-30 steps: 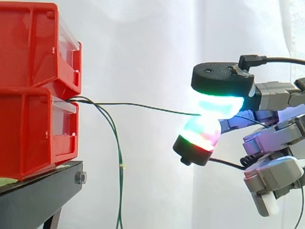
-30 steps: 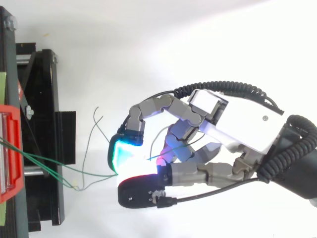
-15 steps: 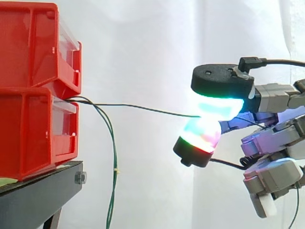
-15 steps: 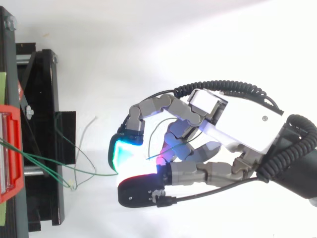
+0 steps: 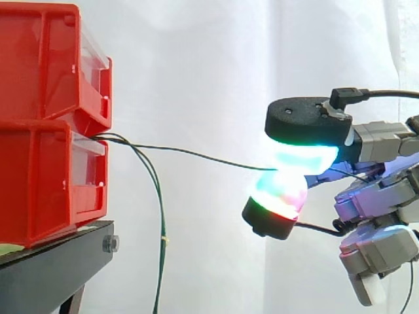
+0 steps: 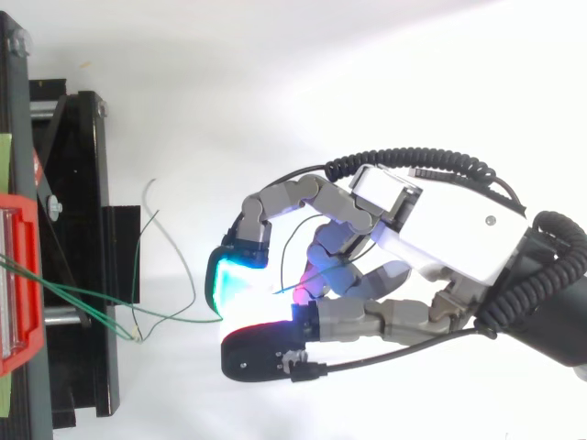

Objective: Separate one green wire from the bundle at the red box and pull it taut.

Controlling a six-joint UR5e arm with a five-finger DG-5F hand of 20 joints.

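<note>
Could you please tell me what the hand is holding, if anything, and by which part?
The hand pinches one green wire between two glowing pads, well out from the red box.

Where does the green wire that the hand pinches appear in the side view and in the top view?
Side view: the green wire crosses the middle, from the red bins at left to the hand at right.
Top view: lower left, between the red bins and the hand.
Shared landmark: the red bins, left in both.
</note>
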